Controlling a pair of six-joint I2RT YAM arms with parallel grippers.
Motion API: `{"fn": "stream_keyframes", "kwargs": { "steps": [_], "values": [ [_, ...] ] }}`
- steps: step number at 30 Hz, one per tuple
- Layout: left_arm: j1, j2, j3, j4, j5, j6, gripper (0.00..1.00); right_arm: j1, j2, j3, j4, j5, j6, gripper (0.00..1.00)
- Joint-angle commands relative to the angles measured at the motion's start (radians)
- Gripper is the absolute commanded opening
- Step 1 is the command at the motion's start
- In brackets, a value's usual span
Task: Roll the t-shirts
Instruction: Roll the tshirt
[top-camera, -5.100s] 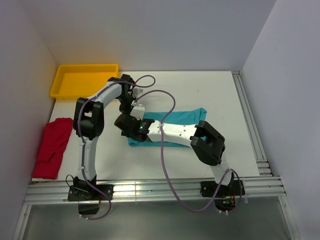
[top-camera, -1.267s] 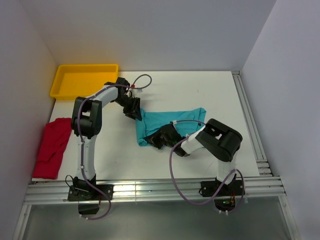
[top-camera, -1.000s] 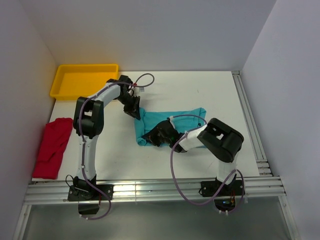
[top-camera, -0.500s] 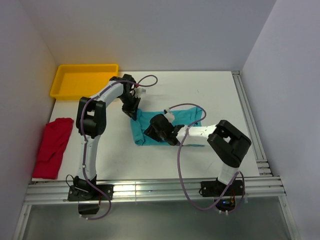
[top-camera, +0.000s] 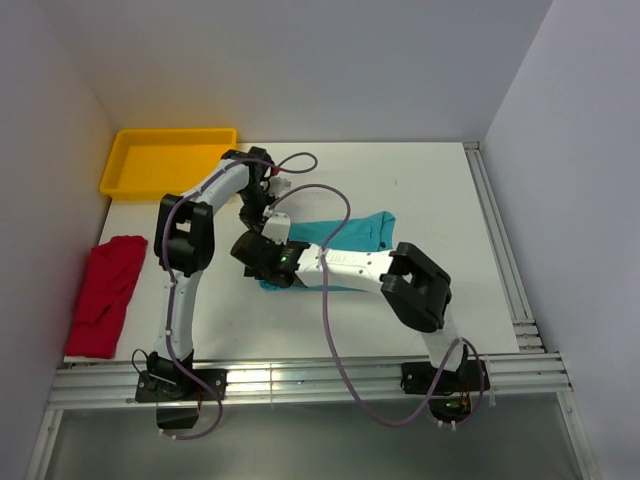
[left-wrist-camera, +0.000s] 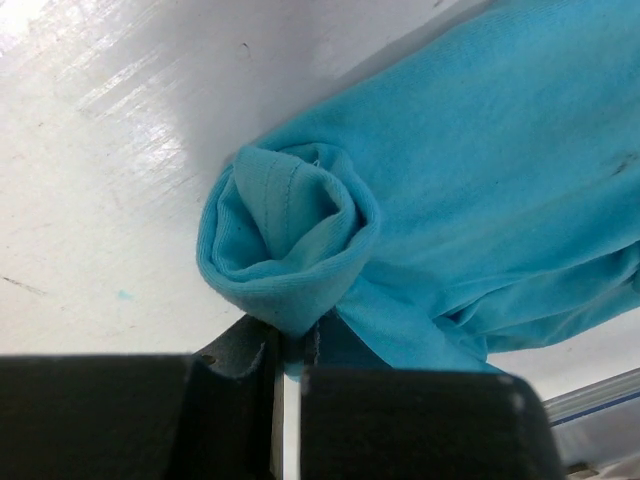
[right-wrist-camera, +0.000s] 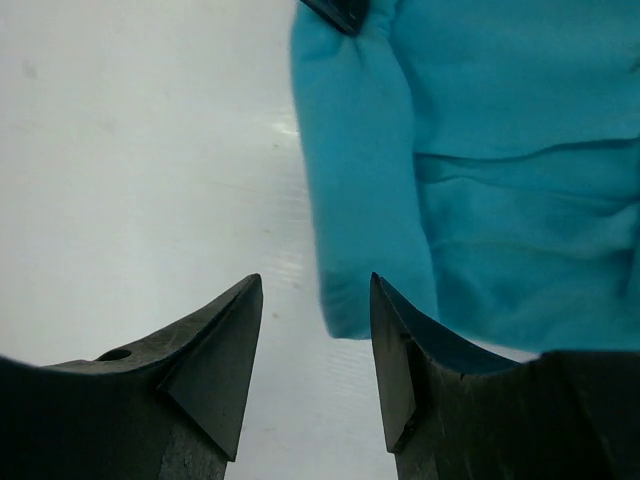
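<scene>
teal t-shirt (left-wrist-camera: 480, 170) between left jaws

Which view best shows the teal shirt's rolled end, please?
The left wrist view: the rolled end is close up, its spiral visible. The right wrist view shows only its side; in the top view the arms mostly cover it.

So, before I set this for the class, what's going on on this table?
A two-armed robot is rolling the teal t-shirt, which is rolled up at one end. The left gripper is shut on that rolled end; the right gripper stands open beside the roll, holding nothing. The red t-shirt lies at the left edge of the table, not yet rolled, near the yellow tray.
</scene>
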Motion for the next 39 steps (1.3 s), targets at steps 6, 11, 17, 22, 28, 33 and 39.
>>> {"fn": "stream_keyframes", "kwargs": {
  "steps": [6,11,17,22,28,33,39],
  "values": [
    [-0.007,0.028,0.055,-0.050,-0.069,0.049,0.00,0.052,0.142,0.203,-0.283,0.175,-0.081,0.56],
    [-0.013,0.035,0.067,-0.057,-0.067,0.049,0.00,0.065,0.190,0.258,-0.313,0.174,-0.095,0.56],
    [-0.018,0.040,0.084,-0.059,-0.063,0.047,0.06,0.068,0.210,0.277,-0.314,0.161,-0.109,0.57],
    [-0.021,0.040,0.088,-0.060,-0.058,0.049,0.10,0.068,0.227,0.286,-0.315,0.145,-0.112,0.53],
    [-0.021,0.038,0.094,-0.062,-0.055,0.050,0.20,0.069,0.245,0.301,-0.330,0.131,-0.107,0.41],
    [-0.020,0.031,0.096,-0.048,-0.044,0.041,0.33,0.062,0.190,0.206,-0.228,0.099,-0.083,0.17],
    [-0.020,0.022,0.111,-0.027,-0.017,0.027,0.44,0.020,0.040,-0.005,0.002,-0.021,-0.026,0.12]
  ]
}}
